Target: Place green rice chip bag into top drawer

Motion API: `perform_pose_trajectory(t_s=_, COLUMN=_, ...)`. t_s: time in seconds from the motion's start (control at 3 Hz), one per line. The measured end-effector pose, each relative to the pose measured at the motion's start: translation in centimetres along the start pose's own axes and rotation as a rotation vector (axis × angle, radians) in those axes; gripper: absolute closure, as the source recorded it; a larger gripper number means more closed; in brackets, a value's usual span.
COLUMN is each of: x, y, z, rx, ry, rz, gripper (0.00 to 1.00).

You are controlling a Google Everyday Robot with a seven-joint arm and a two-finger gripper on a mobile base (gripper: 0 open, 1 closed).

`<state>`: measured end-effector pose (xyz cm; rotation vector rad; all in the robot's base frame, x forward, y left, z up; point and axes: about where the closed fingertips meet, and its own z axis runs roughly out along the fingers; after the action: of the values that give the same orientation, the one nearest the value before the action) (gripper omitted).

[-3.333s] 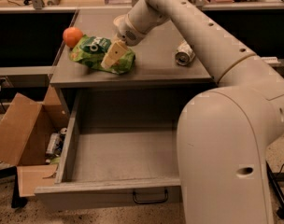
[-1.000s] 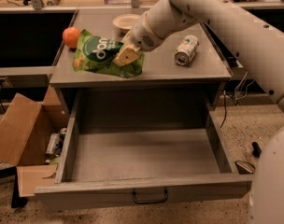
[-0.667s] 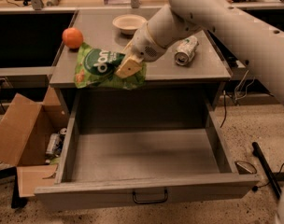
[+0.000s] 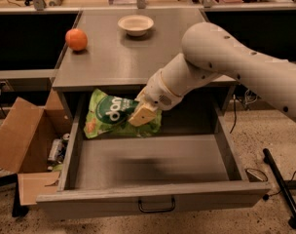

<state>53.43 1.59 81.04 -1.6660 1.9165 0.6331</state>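
Observation:
The green rice chip bag is bright green with white lettering and hangs in the air over the back left part of the open top drawer. My gripper is shut on the bag's right end and holds it just below the tabletop's front edge, above the drawer's floor. The drawer is pulled out wide, grey, with a small dark handle on its front. My white arm reaches in from the right.
An orange and a white bowl stand on the grey tabletop. An open brown cardboard box sits on the floor left of the drawer. A dark pole lies on the floor at right.
My gripper has carried the bag off the tabletop, forward and down, to a spot over the open drawer. The can that stood on the table is now hidden behind my arm.

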Motion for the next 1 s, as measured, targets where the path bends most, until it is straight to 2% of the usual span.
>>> perform_pose_trajectory(t_s=0.33, x=3.0, y=1.6, z=1.1, rx=-0.013, ry=0.041, rz=0.061, gripper=1.00)
perform_pose_trajectory(t_s=0.67, x=3.0, y=1.6, z=1.1, rx=-0.013, ry=0.041, rz=0.061, gripper=1.00)
perform_pose_trajectory(t_s=1.0, x=6.9, y=0.7, z=1.6, rx=0.009, ry=0.066, rz=0.161, gripper=1.00)
